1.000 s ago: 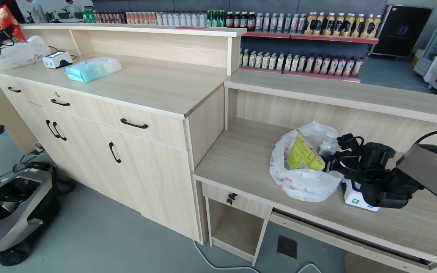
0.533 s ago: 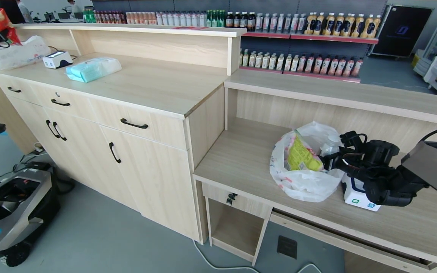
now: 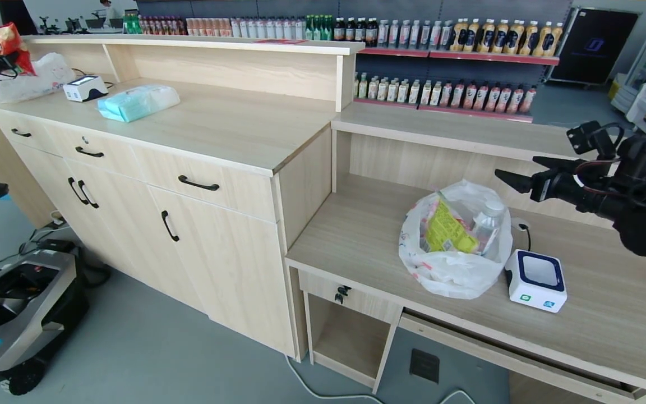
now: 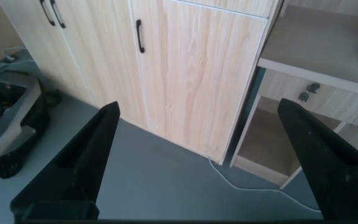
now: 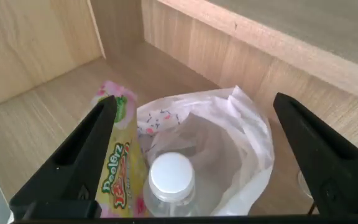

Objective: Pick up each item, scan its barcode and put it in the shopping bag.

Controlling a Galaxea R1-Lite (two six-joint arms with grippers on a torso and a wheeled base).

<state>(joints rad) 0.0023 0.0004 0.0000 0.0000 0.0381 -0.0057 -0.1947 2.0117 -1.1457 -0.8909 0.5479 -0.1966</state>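
Right fingers [image 5: 79, 162] now above bagged bottle [image 5: 169, 183]

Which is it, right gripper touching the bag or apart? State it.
Apart. In the head view the right gripper hangs open above the bag, with bare wood panel between them.

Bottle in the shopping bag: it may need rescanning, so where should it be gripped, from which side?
Probably the bottle at its neck, under the white cap, from above through the open shopping bag: it stands near upright, cap exposed, body hemmed by the snack pack.
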